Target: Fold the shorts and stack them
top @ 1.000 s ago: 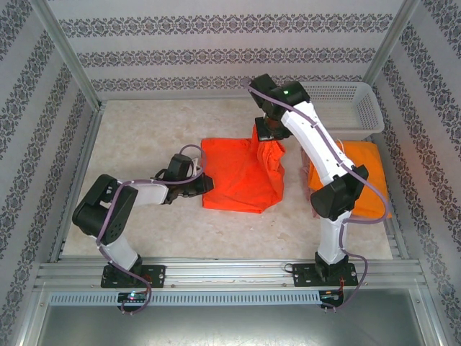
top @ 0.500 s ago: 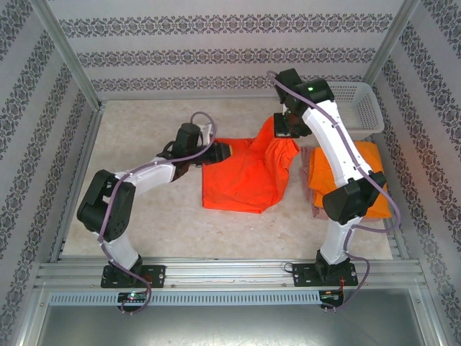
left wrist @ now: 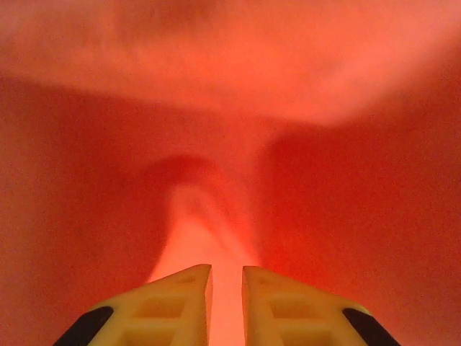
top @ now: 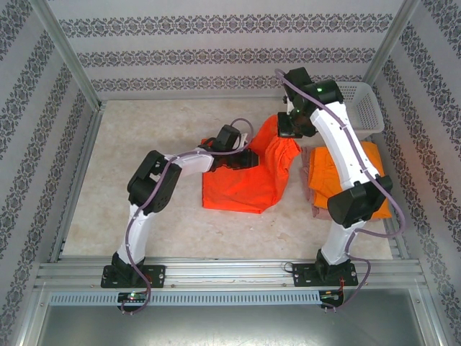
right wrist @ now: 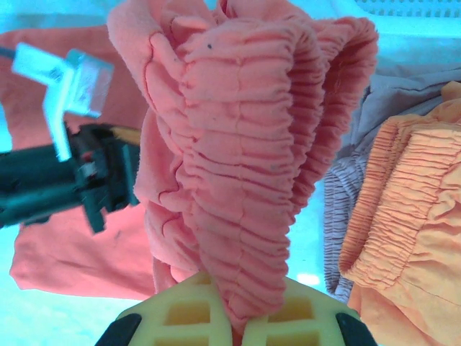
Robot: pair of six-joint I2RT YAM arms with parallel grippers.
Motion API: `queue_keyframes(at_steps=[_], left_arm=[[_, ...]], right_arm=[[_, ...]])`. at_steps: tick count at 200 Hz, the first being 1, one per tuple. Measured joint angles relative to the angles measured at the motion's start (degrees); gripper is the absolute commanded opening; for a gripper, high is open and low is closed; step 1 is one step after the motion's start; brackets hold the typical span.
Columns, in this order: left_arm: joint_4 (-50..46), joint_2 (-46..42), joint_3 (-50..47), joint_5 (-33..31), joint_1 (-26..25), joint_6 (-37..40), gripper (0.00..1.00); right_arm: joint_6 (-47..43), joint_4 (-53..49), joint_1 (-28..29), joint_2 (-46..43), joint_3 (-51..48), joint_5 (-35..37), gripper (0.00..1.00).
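The large red-orange shorts point(top: 241, 184) lie mid-table, their right part lifted. My right gripper point(top: 288, 131) is shut on the gathered waistband point(right wrist: 238, 180) and holds it up; in the right wrist view the ruffled band runs down between the gripper point(right wrist: 252, 295) jaws. My left gripper point(top: 247, 153) is at the shorts' upper middle. In the left wrist view its fingers point(left wrist: 189, 292) stand almost together with a ridge of red cloth point(left wrist: 209, 223) seen through the narrow gap. Folded orange shorts point(top: 364, 173) rest on dusty pink shorts point(top: 320, 210) at the right.
A white mesh basket point(top: 364, 108) stands at the back right, just behind the stack. Metal frame posts and patterned walls enclose the table. Bare marbled tabletop point(top: 137, 151) spreads to the left and in front of the red-orange shorts.
My left gripper has swept from the shorts' left edge rightward to their upper middle. The right gripper has carried the waistband up and right, toward the stack.
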Motion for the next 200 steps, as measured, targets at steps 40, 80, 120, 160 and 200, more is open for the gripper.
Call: queue_keyframes(at_steps=[40, 80, 120, 160, 200], left_arm=[[-3.43, 6.08, 12.94, -3.13, 0.87, 1.68, 0.17], [-6.01, 10.88, 20.26, -3.91, 3.04, 1.68, 0.17], [-8.9, 17.22, 26.64, -3.87, 3.65, 1.66, 0.17], [-10.91, 20.92, 32.57, -3.04, 3.61, 1.49, 0.21], [-12.92, 19.78, 32.87, -2.43, 3.96, 2.56, 0.47]], right_arm=[[-1.16, 0.61, 0.0, -2.27, -2.58, -1.6, 0.0], [-2.6, 1.44, 0.0, -3.52, -5.79, -2.47, 0.0], [-2.58, 3.19, 0.13, -3.91, -8.2, -6.01, 0.0], [-2.32, 4.81, 1.9, -3.91, -8.87, -8.0, 0.0], [-0.37, 5.88, 4.52, -3.78, -8.87, -9.31, 0.0]])
